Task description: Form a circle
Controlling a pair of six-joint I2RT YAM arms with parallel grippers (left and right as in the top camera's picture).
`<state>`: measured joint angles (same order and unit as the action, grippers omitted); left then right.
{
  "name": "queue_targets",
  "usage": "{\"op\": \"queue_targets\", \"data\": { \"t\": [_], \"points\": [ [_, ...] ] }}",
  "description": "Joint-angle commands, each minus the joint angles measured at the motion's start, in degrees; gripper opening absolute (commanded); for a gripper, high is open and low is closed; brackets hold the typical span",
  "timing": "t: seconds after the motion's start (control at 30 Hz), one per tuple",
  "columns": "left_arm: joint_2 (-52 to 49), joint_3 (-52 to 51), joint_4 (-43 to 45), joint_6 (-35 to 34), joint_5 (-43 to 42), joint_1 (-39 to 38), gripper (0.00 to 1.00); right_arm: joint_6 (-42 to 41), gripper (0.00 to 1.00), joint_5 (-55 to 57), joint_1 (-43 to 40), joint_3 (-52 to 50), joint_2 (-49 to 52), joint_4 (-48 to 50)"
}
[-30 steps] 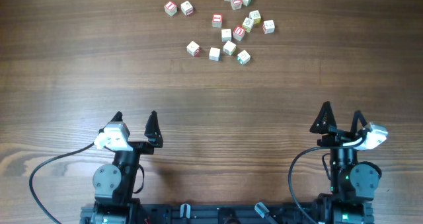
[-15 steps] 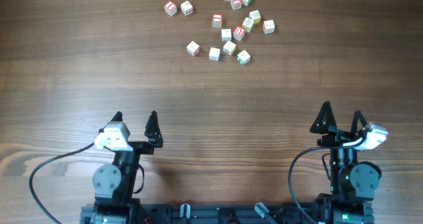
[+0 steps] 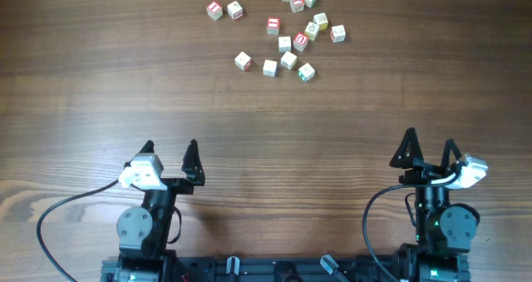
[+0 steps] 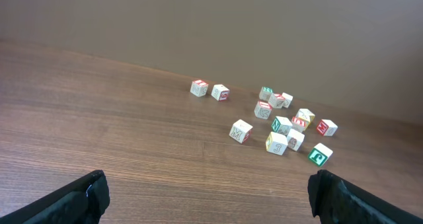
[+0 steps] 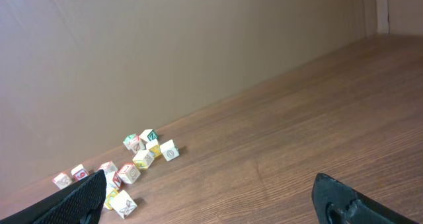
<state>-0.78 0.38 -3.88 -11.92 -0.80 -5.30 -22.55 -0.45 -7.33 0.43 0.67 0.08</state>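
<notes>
Cubes point(image 3: 288, 60) lay in a loose scatter at the far side of the desk point(image 3: 266, 124), with no ring formed. None had shifted over the last second, so the task stood unstarted. Left claw point(image 3: 170, 145) and right claw point(image 3: 429, 141) sat wide and empty at the near edge, well apart from the cubes. Bare wood lay between them, but a wall point(image 4: 198, 19) rose just behind the scatter.

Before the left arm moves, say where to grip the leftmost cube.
Take the leftmost cube from straight above, pinching its near and far faces. A second cube sits close on its right, so a side-to-side pinch would likely bump it.
</notes>
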Motion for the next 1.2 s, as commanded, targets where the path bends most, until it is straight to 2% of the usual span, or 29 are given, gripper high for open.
{"op": "queue_targets", "data": {
  "t": [0.0,0.63,0.8,0.9,1.0,1.17],
  "points": [
    [0.61,-0.02,-0.52,-0.33,-0.68,-0.07,1.0,0.9,0.99,-0.92,-0.2,-0.13,-0.39,0.24],
    [0.61,-0.02,-0.46,-0.59,-0.74,-0.09,1.0,0.92,1.0,-0.92,-0.2,-0.13,-0.39,0.24],
    [0.61,0.2,-0.09,-0.57,-3.58,-0.07,1.0,0.92,1.0,-0.92,-0.2,-0.13,-0.39,0.24],
    [0.59,2.95,-4.35,-0.59,-6.91,-0.07,1.0,0.92,1.0,-0.94,-0.2,-0.13,-0.39,0.24],
    [0.48,7.91,-11.52,-0.52,-6.86,-0.07,1.0,0.92,1.0,-0.92,-0.2,-0.13,-0.39,0.26],
    [-1.07,14.75,-17.25,-0.5,-6.84,-0.07,1.0,0.9,1.0,-0.92,-0.2,-0.13,-0.39,0.24]
  ]
}}
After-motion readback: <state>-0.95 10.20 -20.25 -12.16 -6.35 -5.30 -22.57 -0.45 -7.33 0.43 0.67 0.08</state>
